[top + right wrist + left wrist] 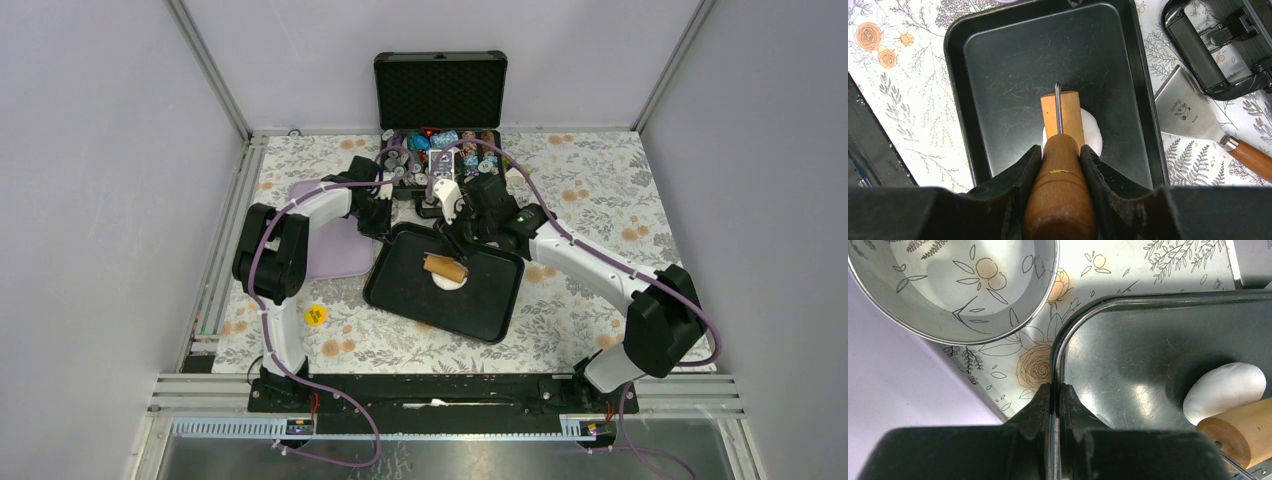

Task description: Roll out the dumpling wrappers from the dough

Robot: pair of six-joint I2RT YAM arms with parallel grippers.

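Note:
A round white pat of dough (1093,132) lies in the black tray (1013,75), near its middle. A small wooden roller (1063,116) rests on top of the dough (451,283). My right gripper (1060,150) is shut on the roller's wooden handle and comes in from the tray's far side (456,240). At the tray's far left corner, my left gripper (1055,387) is shut on the rim of the tray (1128,355). In the left wrist view the dough (1225,390) peeks out from under the roller (1235,432). No dumpling wrappers are in view.
A steel ring cutter (953,290) stands on the floral cloth just left of the tray, by a lilac mat (335,250). A metal scraper (1188,112) with a wooden handle and an open black case (440,95) lie behind the tray. A yellow disc (316,316) sits front left.

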